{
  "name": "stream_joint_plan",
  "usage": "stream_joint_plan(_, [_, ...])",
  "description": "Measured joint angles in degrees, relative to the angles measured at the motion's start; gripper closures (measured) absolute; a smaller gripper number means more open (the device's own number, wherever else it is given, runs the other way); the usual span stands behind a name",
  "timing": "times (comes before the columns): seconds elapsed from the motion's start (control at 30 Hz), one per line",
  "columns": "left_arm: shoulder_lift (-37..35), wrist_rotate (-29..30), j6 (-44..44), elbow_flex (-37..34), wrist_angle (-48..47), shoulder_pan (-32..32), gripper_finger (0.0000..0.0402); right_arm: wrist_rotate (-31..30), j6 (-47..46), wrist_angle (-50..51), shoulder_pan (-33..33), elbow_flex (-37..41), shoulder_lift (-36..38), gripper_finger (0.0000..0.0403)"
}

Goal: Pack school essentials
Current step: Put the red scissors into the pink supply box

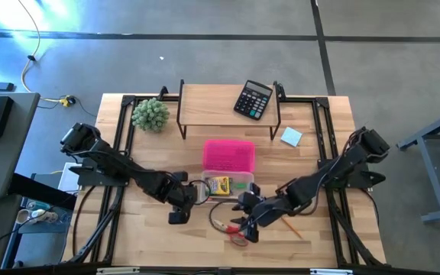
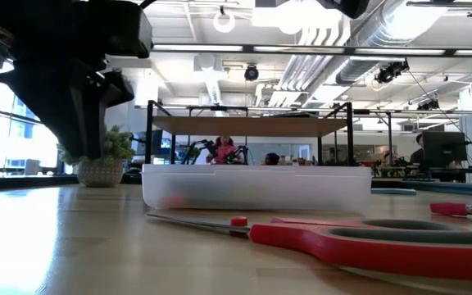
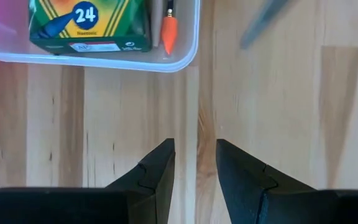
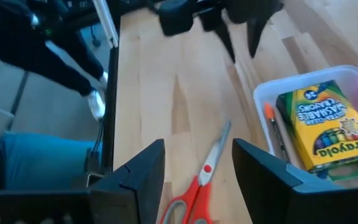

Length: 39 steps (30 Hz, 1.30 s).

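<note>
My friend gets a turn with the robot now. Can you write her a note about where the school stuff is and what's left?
Left gripper: open, empty, over bare table beside the clear box.
Right gripper: open, empty, above the red scissors.
Done: crayon box and an orange-tipped pencil are inside the clear box.
Left: scissors on the table in front of the box, another orange pencil by the right arm, blue notepad at the back right. Pink lid is open.
</note>
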<state>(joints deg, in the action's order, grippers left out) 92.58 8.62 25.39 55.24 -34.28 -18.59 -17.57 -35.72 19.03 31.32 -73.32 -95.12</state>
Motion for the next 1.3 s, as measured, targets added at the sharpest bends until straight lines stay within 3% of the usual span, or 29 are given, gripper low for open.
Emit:
stream_joint_plan(0.33, [0.00,-0.04,0.58,0.00,0.09,0.04,0.0296,4.81,-3.33,14.80,1.44,-9.35,-10.16,0.0227])
stream_joint_plan(0.47, [0.00,-0.04,0.58,0.00,0.05,0.04,0.0296,7.41,-3.48,16.12,2.43,-10.63,-13.31,0.0227])
stream_joint_plan(1.3, [0.00,-0.06,0.43,0.00,0.11,0.04,0.0296,9.80,-7.81,13.95,5.43,-10.16,-22.66,0.0227])
